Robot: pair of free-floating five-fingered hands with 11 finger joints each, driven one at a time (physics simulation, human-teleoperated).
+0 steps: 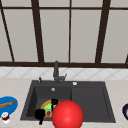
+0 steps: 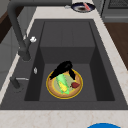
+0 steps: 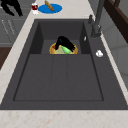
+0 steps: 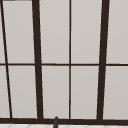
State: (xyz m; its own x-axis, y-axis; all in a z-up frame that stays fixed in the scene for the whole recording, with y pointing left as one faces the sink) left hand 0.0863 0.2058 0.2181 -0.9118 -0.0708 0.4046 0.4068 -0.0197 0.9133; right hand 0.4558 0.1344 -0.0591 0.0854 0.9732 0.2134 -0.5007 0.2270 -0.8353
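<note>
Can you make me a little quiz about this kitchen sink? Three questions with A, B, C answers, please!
1. Where is the yellow-rimmed plate?
A. On the windowsill
B. In the sink basin
C. On the floor

2. What colour is the plate on the left counter?
A. Blue
B. Pink
C. White

3. What is the left hand doing?
A. Gripping the faucet
B. Squeezing a sponge
C. Hanging open, holding nothing

Answers:
1. B: the yellow-rimmed plate lies on the bottom of the sink basin.
2. A: the plate on the left counter is bright blue.
3. C: the left hand hovers at the sink's front edge with relaxed fingers and nothing in it.
</note>
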